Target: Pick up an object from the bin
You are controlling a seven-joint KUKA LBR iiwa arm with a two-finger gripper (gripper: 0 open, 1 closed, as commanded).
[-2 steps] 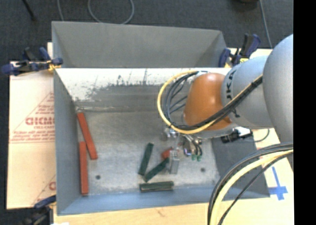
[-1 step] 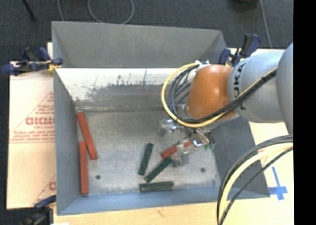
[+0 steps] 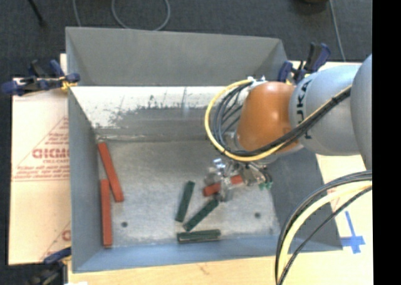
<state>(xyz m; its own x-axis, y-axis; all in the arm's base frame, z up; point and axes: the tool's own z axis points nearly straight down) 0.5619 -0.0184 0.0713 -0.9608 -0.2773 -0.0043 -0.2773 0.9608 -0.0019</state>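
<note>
Dark-green slim diagonal stick [image 3: 202,215] just beside the claw [image 3: 219,186]

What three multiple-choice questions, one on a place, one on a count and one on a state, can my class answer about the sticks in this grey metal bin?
1. Where in the grey metal bin do the two long red-brown sticks lie?
A) beside the view's left wall
B) against the far wall
C) under the gripper

2. How many dark green sticks lie on the bin floor?
A) one
B) three
C) five

3. How does the dark green stick nearest the front wall lie?
A) standing on end
B) propped against the left wall
C) flat, running along the front wall

Answers:
1 A: both lie lengthwise close to the left wall.
2 B: three lie close together near the gripper.
3 C: its whole length rests on the floor.
</note>
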